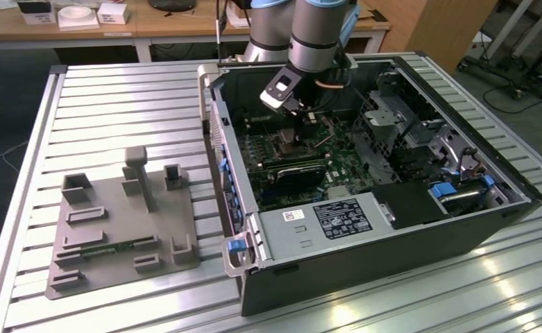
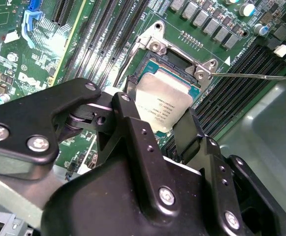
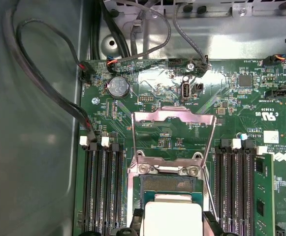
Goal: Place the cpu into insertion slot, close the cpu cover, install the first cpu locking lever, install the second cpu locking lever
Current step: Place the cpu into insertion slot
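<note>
My gripper point(image 2: 160, 114) clamps the cpu point(image 2: 166, 98) by two edges — a flat square with a matte silvery lid — just over the dark pin-grid socket point(image 3: 171, 183). The cpu cover point(image 3: 174, 117), a thin shiny metal frame, stands swung open.

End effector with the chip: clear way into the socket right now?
Probably yes: the cover stands open off the socket, nothing lies across it, and the end effector holds the chip close over the opening.
</note>
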`<move>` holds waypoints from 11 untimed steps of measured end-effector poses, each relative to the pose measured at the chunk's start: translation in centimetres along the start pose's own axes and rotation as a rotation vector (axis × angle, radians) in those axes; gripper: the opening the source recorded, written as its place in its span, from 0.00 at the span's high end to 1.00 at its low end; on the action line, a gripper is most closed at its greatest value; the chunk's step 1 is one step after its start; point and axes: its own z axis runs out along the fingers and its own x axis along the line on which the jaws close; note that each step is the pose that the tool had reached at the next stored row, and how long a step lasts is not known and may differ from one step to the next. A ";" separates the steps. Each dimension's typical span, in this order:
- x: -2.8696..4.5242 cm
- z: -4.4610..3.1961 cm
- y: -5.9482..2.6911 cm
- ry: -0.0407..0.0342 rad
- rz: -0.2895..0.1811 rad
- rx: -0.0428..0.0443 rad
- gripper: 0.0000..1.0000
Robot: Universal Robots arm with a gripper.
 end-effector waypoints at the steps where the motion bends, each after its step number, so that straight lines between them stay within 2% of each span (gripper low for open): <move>1: 0.00 0.06 0.00 0.0000 0.000 0.0000 0.46; 11: -0.01 0.81 0.13 -0.0019 0.007 0.0001 0.46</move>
